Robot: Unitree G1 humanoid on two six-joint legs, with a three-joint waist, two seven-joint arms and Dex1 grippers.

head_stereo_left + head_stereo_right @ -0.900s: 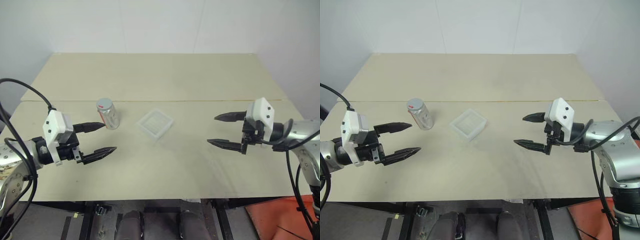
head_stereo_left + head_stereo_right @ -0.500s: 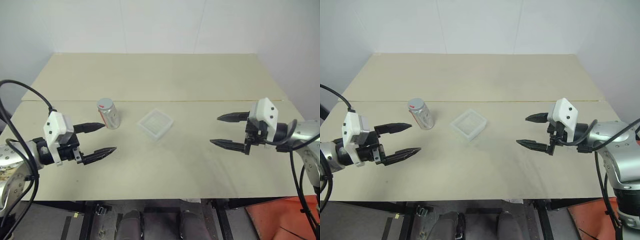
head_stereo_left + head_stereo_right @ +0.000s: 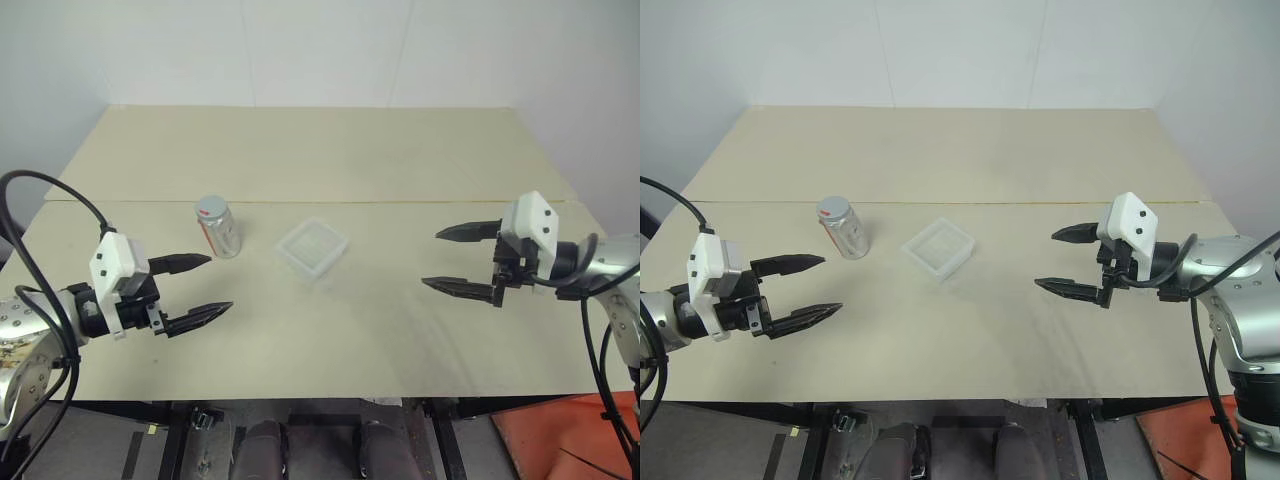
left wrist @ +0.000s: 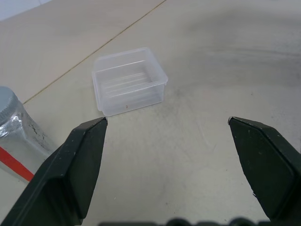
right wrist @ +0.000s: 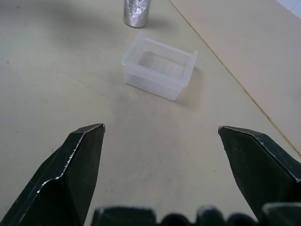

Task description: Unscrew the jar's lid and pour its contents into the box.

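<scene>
Across most of the head views a pale beige counter (image 3: 330,160) is spread, crossed by a thin seam and backed by a white wall (image 3: 320,50). At its left edge the left gripper (image 3: 195,286) is held above the surface with its two black fingers wide apart and nothing between them; at the right edge the right gripper (image 3: 462,259) is likewise held spread and empty, pointing inward. Near the counter's middle the box (image 3: 311,247) is seen, a shallow tray of translucent plastic, well apart from both grippers; its interior looks bare, though its clear walls make this hard to judge. Just to its left the jar (image 3: 218,230) stands upright, with the lid (image 3: 209,208) on it and a red mark visible on top. In the left wrist view the jar is cut off at the frame's edge, and in the right wrist view its upper part is cropped. The contents cannot be made out through the jar's wall.
</scene>
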